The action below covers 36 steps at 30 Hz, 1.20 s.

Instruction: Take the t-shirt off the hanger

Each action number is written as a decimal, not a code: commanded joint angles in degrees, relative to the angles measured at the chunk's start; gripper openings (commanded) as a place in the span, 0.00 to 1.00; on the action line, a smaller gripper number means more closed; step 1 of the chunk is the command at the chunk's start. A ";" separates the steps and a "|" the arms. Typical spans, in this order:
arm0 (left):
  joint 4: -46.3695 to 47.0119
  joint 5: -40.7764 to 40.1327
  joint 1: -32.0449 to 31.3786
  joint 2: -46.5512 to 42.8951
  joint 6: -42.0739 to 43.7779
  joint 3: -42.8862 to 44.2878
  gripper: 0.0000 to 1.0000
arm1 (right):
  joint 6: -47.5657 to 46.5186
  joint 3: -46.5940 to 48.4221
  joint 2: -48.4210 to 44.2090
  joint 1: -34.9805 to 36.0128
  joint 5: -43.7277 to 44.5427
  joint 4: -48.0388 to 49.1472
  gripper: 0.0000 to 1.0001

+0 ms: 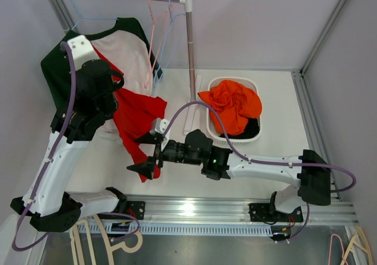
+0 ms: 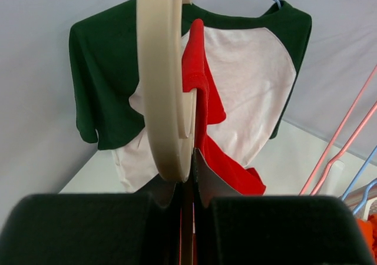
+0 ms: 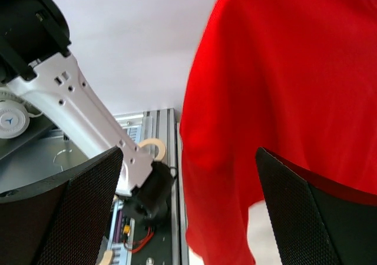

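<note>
Robotics lab test cell. We see a left arm (image 1: 53,165) and a right arm (image 1: 265,162) bolted to an aluminium rail (image 1: 194,209) at the near edge of a white table (image 1: 277,100). Plain partition walls (image 1: 253,23) enclose it. The props are a tube garment rack (image 1: 189,41), a laundry basket (image 1: 235,79) and spare hangers (image 1: 75,241).
</note>
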 commanded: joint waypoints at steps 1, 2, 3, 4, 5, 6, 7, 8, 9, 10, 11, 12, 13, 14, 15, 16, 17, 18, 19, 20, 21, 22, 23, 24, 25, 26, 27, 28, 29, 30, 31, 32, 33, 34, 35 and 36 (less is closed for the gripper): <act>1.22 -1.57 -1.27 0.30 -1.93 1.00 0.01 | -0.94 4.94 3.44 0.36 1.58 5.24 0.99; 1.31 -1.31 -1.36 0.56 -1.84 0.91 0.01 | -0.76 5.73 5.19 0.44 1.49 5.15 0.99; 1.13 -1.05 -1.36 0.83 -2.10 0.83 0.01 | -0.67 6.69 6.17 0.45 2.10 3.93 0.99; 0.79 -0.87 -1.53 0.83 -2.54 0.82 0.01 | -1.02 8.62 7.05 0.53 2.98 3.22 0.99; 0.69 -0.52 -1.53 0.74 -3.41 0.48 0.01 | -1.19 9.16 8.45 0.53 3.86 2.95 0.97; 0.78 0.44 -1.62 0.22 -3.42 0.21 0.01 | -1.54 9.34 8.90 0.62 4.91 3.04 0.88; 2.00 0.71 -1.71 -0.14 -3.33 -0.14 0.01 | -1.72 9.69 9.25 0.62 5.96 2.86 0.72; 2.45 0.80 -1.97 -0.49 -2.90 -1.27 0.01 | -1.64 9.69 9.43 0.53 6.76 2.69 0.39; 3.06 0.80 -1.97 -0.66 -2.37 -1.63 0.01 | -1.46 9.69 9.25 0.45 7.11 2.08 0.22; 4.63 0.63 -2.06 -0.93 -1.76 -2.33 0.01 | -1.29 9.26 8.82 0.27 6.86 1.72 0.10; 5.78 0.37 -1.97 -0.93 0.25 -2.60 0.01 | -1.11 8.90 8.38 0.27 6.77 1.46 0.00; 6.84 0.19 -1.97 -0.93 1.23 -2.95 0.01 | -1.02 8.29 7.24 0.36 6.59 1.02 0.00; 7.98 -0.33 -1.89 -0.76 2.11 -3.39 0.01 | -1.02 7.76 6.71 0.53 6.59 0.76 0.00; 11.21 -0.51 -1.89 -0.41 4.38 -3.66 0.01 | -1.02 6.89 6.01 0.97 7.20 0.41 0.00; 12.81 -0.43 -1.80 0.03 5.36 -4.09 0.01 | -1.02 6.53 4.70 1.23 7.47 -0.29 0.00; 14.21 -0.25 -1.71 0.56 6.07 -4.10 0.01 | -1.02 6.18 4.07 1.50 7.73 -0.82 0.00; 16.32 -0.08 -1.54 1.87 7.38 -4.10 0.01 | -1.11 5.39 3.46 1.85 8.86 -1.35 0.00; 17.12 0.10 -1.36 2.75 7.74 -3.75 0.01 | -1.46 5.04 2.84 2.64 9.57 -2.05 0.00; 17.39 0.19 -1.27 3.63 7.92 -3.48 0.01 | -1.72 4.68 1.62 2.90 10.10 -2.49 0.00; 17.65 0.62 -0.92 5.29 7.83 -3.22 0.01 | -1.81 4.25 1.00 3.17 10.63 -2.85 0.00; 17.92 1.15 -0.57 5.92 7.57 -2.78 0.01 | -1.99 3.72 -0.14 3.78 10.63 -3.55 0.00; 18.09 1.68 0.04 6.53 7.22 -2.78 0.01 | -1.90 3.37 -0.59 4.05 12.29 -3.90 0.00; 18.27 2.90 0.31 7.15 6.52 -2.52 0.01 | -2.07 3.19 -1.11 4.22 12.56 -4.43 0.00; 18.18 3.43 0.66 8.20 6.25 -2.60 0.01 | -2.16 3.01 -1.64 4.83 13.09 -5.30 0.00; 18.10 3.87 1.18 8.73 5.90 -2.08 0.01 | -2.60 2.92 -2.08 5.10 13.53 -5.75 0.00; 18.10 4.49 1.36 9.35 5.72 -2.08 0.01 | -2.78 2.84 -2.96 5.54 13.97 -6.97 0.00; 18.01 4.67 1.63 10.31 5.72 -1.81 0.01 | -3.04 2.83 -3.49 5.80 14.58 -7.59 0.00; 18.01 4.84 2.06 10.76 5.63 -1.81 0.01 | -3.30 2.92 -3.93 6.33 14.85 -8.21 0.00; 18.01 5.37 2.24 11.11 5.46 -1.55 0.01 | -3.48 2.92 -4.63 6.68 15.11 -9.43 0.00; 18.10 5.72 2.59 11.37 5.46 -1.64 0.01 | -3.57 2.92 -4.90 6.95 15.29 -9.96 0.00; 18.27 6.07 3.21 11.98 5.46 -1.20 0.01 | -3.48 2.66 -5.16 7.56 15.55 -10.49 0.00; 18.18 6.34 3.56 12.25 5.46 -0.67 0.01 | -3.22 2.49 -5.60 7.91 15.82 -11.19 0.00; 18.18 6.86 3.82 12.78 5.54 0.37 0.01 | -2.96 2.22 -5.60 8.35 16.08 -11.46 0.00; 17.57 7.04 4.35 13.65 5.55 1.08 0.01 | -2.43 1.52 -5.69 8.62 16.26 -11.55 0.00; 17.39 7.22 4.53 14.10 5.72 1.70 0.01 | -1.47 0.99 -5.69 9.14 16.26 -11.29 0.00; 17.22 7.31 4.62 14.53 6.07 3.53 0.01 | -0.94 0.38 -5.34 9.49 16.26 -11.03 0.00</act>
